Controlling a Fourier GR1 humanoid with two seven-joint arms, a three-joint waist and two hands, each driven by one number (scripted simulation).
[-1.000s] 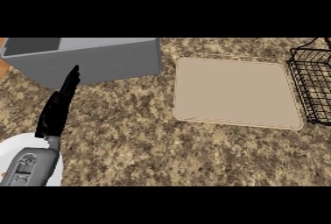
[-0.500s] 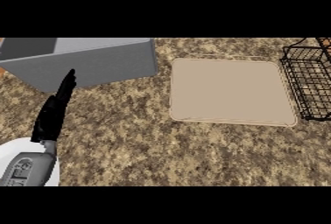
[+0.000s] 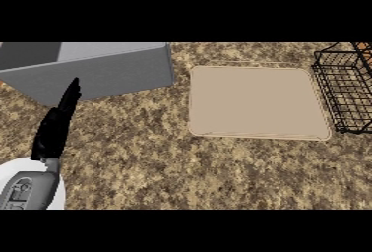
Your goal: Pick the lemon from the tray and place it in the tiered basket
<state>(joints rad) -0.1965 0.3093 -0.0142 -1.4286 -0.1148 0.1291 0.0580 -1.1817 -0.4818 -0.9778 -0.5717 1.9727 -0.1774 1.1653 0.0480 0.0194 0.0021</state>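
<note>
Head view, looking steeply down on the speckled brown table (image 3: 181, 167). The beige tray (image 3: 254, 101) lies flat at centre right, and no lemon shows on its surface. The black wire tiered basket (image 3: 345, 93) stands just beside the tray's right edge and is partly cut off by the view. A short orange-brown streak (image 3: 361, 47) sits at the basket's far corner, too small to say whether it is fruit or frame. The lemon itself cannot be located in this view. The left hand (image 3: 56, 128) is at the near left, seen edge-on, fingers straight and together, pointing toward the far side, holding nothing and at rest. Its grey forearm (image 3: 29, 189) enters from the lower left. An open grey bin (image 3: 94, 74) stands at the far left, just beyond the fingertips. The right hand is out of view, so its state cannot be told. Judgement: with the tray showing no lemon, the pick appears done, and the placing is either under way out of sight or complete. The next move calls for confirming the lemon rests inside a basket tier.
</note>
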